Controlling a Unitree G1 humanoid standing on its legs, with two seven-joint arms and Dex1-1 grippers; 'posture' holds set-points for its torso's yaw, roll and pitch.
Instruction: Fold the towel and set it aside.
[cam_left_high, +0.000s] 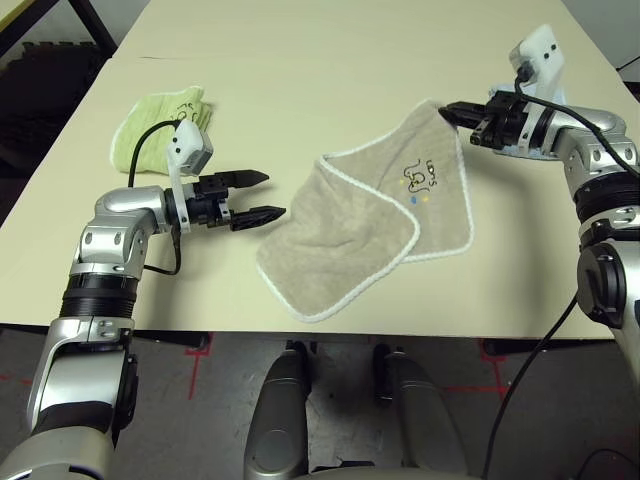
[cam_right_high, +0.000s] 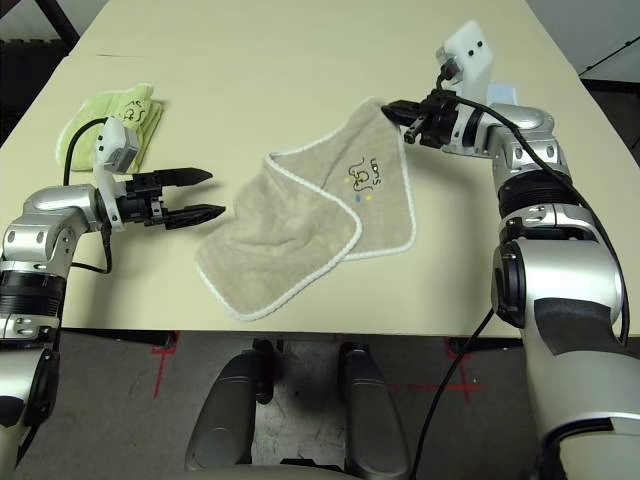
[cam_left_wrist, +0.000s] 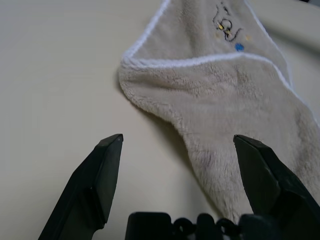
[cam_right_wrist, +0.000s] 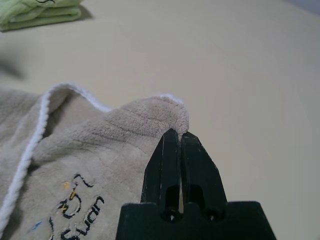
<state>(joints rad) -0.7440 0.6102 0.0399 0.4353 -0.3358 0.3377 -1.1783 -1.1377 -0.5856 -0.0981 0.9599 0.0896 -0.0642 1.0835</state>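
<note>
The beige towel (cam_left_high: 350, 240) lies rumpled on the table's middle, white-edged, with one flap folded over and a small printed label (cam_left_high: 420, 178) facing up. At its far right corner, my right gripper (cam_left_high: 449, 111) is shut on the towel; the right wrist view shows the fingertips (cam_right_wrist: 172, 142) pinched at the raised corner (cam_right_wrist: 165, 112). To the left of the towel's near-left edge, my left gripper (cam_left_high: 262, 195) hovers open with nothing between its fingers (cam_left_wrist: 102, 170). That edge of the towel (cam_left_wrist: 220, 115) lies just ahead of them.
A folded lime-green towel (cam_left_high: 160, 125) lies at the far left of the tan table (cam_left_high: 330, 60), behind my left arm. The table's front edge (cam_left_high: 400, 330) runs close below the beige towel. A seam crosses the table farther back.
</note>
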